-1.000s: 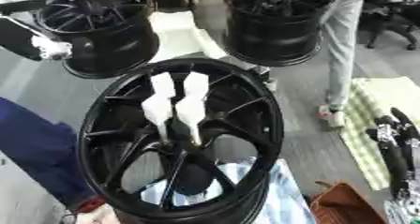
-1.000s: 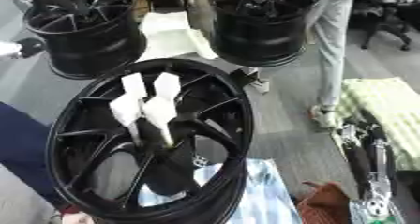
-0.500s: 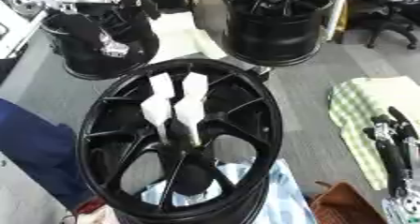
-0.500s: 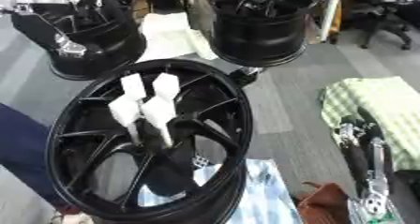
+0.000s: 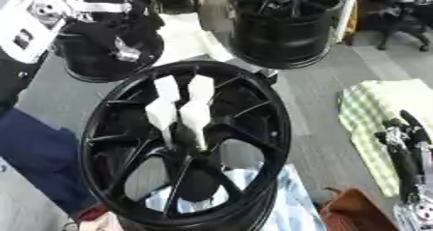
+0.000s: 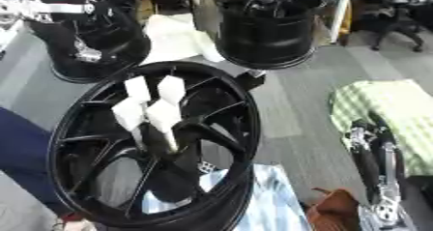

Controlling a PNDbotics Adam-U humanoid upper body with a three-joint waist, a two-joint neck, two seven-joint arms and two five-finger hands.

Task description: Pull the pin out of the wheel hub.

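Observation:
A black wheel hub (image 5: 253,128) stands tilted in the middle of the view. Several white pin pieces (image 5: 179,110) stick up out of its centre, among the spokes. My left arm reaches in from the upper left, black with silver joints. Its hand (image 5: 128,28) hangs above the hub's far left rim, apart from the pins, and blends into the dark wheel behind it. My right hand (image 6: 376,150) rests at the right edge, fingers straight and pointing up, holding nothing.
Two more black wheels stand behind, one at the back left (image 5: 84,63) and one at the back right (image 5: 283,29). A green checked cloth (image 5: 368,109) lies at the right. A striped blue cloth (image 5: 292,203) and a brown basket (image 5: 355,214) sit at the front.
My left arm has swung in from the far left and moved right, over the back left wheel towards the hub. A person standing at the back right has left the view.

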